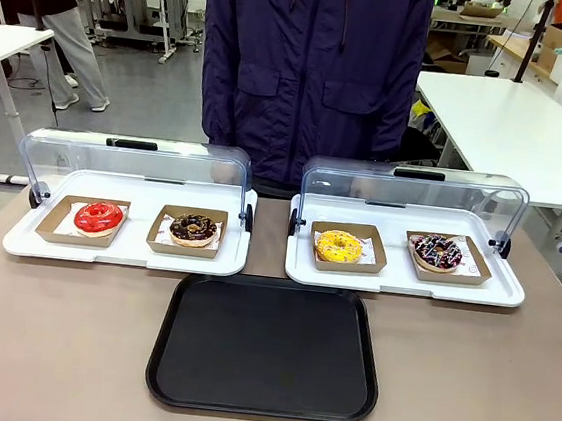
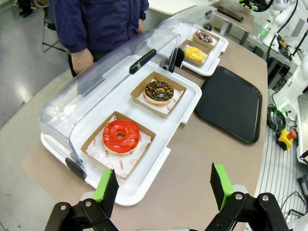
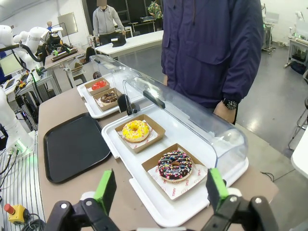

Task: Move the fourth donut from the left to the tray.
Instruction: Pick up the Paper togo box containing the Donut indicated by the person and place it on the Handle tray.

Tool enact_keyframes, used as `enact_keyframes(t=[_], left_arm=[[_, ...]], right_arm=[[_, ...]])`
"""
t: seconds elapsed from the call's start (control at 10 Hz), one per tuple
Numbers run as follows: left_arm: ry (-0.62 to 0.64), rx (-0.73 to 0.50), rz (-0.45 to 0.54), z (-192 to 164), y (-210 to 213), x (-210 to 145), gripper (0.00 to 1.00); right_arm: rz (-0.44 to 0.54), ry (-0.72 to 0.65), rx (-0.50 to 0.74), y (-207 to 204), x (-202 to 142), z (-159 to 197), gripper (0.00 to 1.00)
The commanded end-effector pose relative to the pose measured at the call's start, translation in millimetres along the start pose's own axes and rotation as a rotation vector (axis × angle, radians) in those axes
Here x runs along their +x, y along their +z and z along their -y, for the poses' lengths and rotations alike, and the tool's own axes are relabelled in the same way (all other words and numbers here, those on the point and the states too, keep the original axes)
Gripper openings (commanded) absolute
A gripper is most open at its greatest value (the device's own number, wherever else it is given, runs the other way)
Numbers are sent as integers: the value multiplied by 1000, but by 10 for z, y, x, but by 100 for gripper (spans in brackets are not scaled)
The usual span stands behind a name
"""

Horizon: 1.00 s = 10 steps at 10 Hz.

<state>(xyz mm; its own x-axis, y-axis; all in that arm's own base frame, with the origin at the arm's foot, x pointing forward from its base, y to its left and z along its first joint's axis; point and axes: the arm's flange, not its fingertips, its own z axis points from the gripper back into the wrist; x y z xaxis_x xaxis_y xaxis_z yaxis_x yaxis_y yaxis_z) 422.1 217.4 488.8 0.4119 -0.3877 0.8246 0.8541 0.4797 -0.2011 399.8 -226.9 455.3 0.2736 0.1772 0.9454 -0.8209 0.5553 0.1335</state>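
Right end effector: I am seeing its fingers standing wide apart, gripping nothing. Left end effector: likewise spread and empty.

The fourth donut: lying flat with its hole up, a ring with no long axis, just ahead of the right end effector. One corner of its cardboard holder is pointing back at me.

The tray: sitting ahead-left on the table.

The right wrist view is showing me the person's wristwatch, while the front view is showing the arms hanging down behind the clear covers.

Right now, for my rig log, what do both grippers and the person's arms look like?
The left gripper and right gripper each have black jointed fingers with silver bolts and bright green pads. The person wears a dark navy jacket with long sleeves and a dark wristwatch.
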Motion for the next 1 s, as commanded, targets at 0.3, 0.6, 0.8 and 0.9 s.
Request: enact_keyframes(t=[0.3,0.6,0.8,0.9], left_arm=[[-3,-6,5,11,5,2,100],[-3,-6,5,11,5,2,100],[-3,-6,5,11,5,2,100],[-3,-6,5,11,5,2,100]], right_arm=[[12,6,5,-4,16,-1,100],[12,6,5,-4,16,-1,100],[12,6,5,-4,16,-1,100],[12,6,5,-4,16,-1,100]])
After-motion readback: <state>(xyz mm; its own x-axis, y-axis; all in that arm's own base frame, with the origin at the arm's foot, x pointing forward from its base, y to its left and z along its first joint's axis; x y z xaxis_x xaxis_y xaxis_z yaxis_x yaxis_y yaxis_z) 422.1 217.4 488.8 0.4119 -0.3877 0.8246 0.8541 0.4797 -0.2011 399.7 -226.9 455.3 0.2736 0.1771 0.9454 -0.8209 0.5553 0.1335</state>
